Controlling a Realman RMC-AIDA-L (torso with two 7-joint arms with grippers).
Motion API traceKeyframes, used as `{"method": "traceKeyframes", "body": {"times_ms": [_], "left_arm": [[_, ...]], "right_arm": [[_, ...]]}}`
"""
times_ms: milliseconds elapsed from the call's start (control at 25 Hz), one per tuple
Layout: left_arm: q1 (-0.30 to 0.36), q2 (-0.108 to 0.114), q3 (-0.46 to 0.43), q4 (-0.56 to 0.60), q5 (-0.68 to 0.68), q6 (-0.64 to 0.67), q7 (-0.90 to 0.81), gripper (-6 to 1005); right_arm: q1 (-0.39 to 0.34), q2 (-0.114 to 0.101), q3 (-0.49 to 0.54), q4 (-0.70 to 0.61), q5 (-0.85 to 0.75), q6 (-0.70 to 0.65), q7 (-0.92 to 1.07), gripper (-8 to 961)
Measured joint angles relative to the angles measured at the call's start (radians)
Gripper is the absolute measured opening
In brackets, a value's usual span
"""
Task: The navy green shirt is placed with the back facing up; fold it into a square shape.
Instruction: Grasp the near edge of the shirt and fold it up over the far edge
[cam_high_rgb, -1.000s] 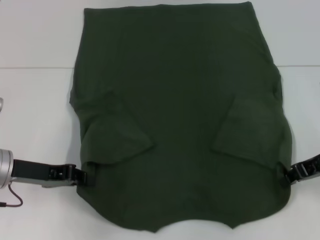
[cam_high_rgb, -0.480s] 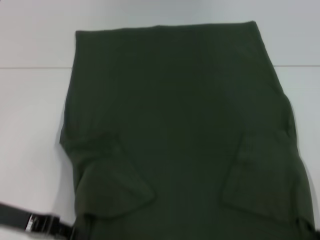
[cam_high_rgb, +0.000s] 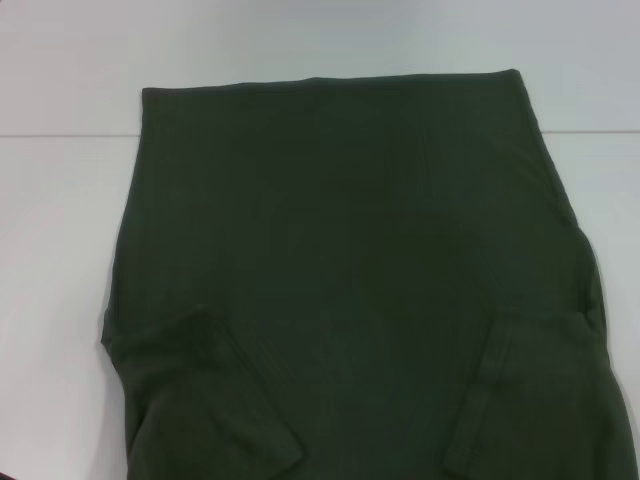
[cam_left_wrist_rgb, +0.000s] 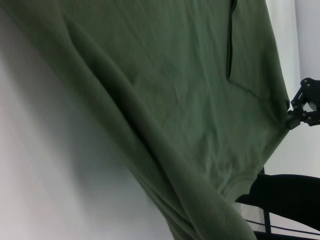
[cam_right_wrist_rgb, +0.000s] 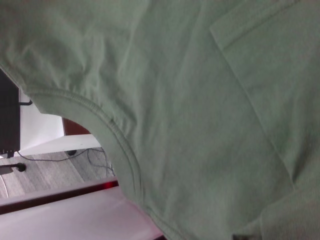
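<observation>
The navy green shirt (cam_high_rgb: 350, 280) lies back up on the white table (cam_high_rgb: 55, 260), its straight hem at the far end. Both sleeves are folded inward, one on the left (cam_high_rgb: 210, 400) and one on the right (cam_high_rgb: 530, 390). Its near end runs off the bottom of the head view, where neither gripper shows. In the left wrist view the shirt (cam_left_wrist_rgb: 165, 85) hangs lifted close to the camera. Farther off, my right gripper (cam_left_wrist_rgb: 295, 114) pinches the shirt's edge, pulling the cloth to a point. The right wrist view shows the shirt (cam_right_wrist_rgb: 200, 100) and its curved neckline (cam_right_wrist_rgb: 112, 132).
White table surface (cam_high_rgb: 300, 40) lies beyond the hem and on either side. Past the neckline, the right wrist view shows floor with cables (cam_right_wrist_rgb: 55, 165) and a black object (cam_right_wrist_rgb: 7, 120). A black shape (cam_left_wrist_rgb: 285, 195) sits below the shirt in the left wrist view.
The shirt has slid toward me, its hem dropping lower in the head view. Both grippers, seen gripping the shirt's near side edges earlier, have passed out of the bottom of that view.
</observation>
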Motion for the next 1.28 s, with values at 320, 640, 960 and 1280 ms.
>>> {"method": "traceKeyframes", "body": {"times_ms": [320, 640, 960, 1280], "left_arm": [[-0.028, 0.009, -0.063, -0.017, -0.096, -0.028, -0.006, 38], [-0.081, 0.045, -0.24, -0.088, -0.241, -0.176, -0.033, 38], [-0.083, 0.039, -0.248, -0.154, -0.457, -0.452, 0.012, 39], [-0.073, 0.004, -0.251, -0.208, -0.589, -0.642, 0.105, 38]], "right_arm": [[0.006, -0.022, 0.131, -0.009, 0.077, 0.014, -0.001, 59], [-0.011, -0.074, 0.411, -0.009, 0.297, 0.083, -0.006, 59], [-0.044, -0.055, 0.445, 0.051, 0.543, 0.342, -0.062, 59], [-0.093, 0.014, 0.459, 0.118, 0.733, 0.622, -0.183, 60]]}}
